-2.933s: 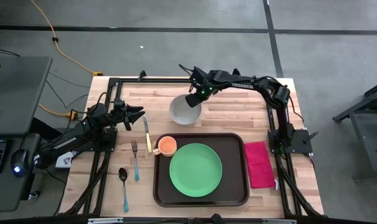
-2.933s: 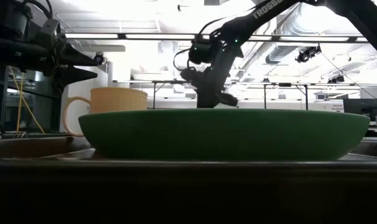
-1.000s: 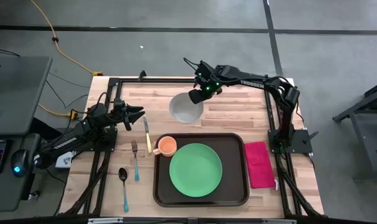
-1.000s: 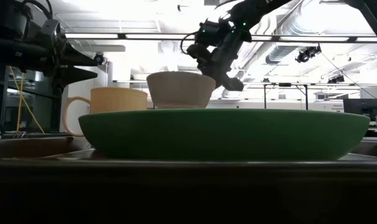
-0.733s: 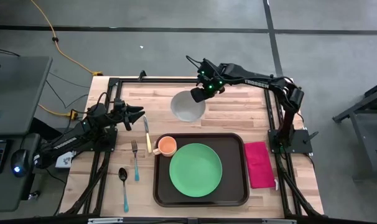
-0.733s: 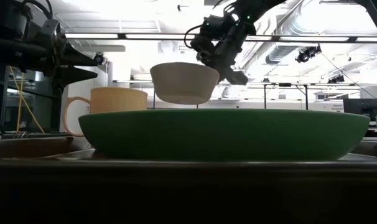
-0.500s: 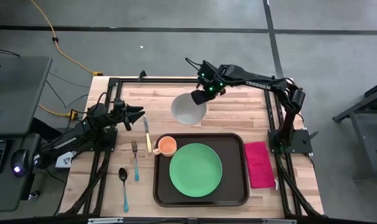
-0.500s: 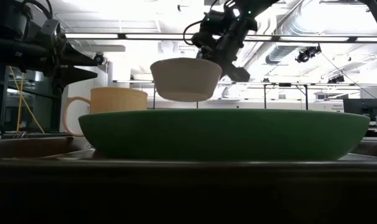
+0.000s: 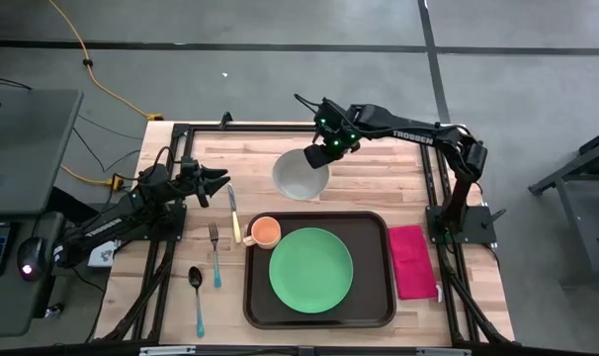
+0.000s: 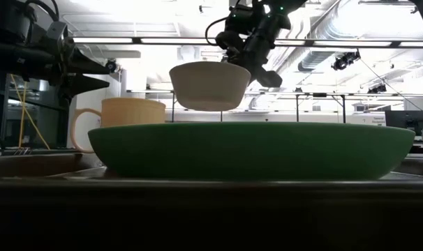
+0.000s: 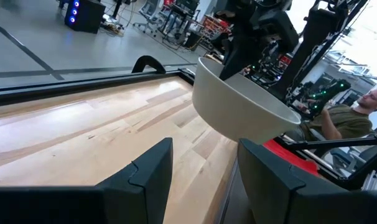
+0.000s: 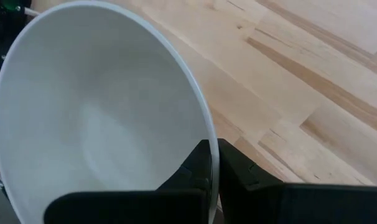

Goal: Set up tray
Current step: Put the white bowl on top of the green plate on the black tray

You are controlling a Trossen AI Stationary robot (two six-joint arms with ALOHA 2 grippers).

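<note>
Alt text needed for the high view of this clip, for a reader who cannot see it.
The right gripper holds a white bowl by its rim, above the wooden table behind the tray. The tray carries a green plate and an orange cup.

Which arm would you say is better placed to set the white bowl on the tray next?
The right: its tool is shut on the white bowl's rim, held off the table behind the tray. The left tool hangs open beside the cutlery.
</note>
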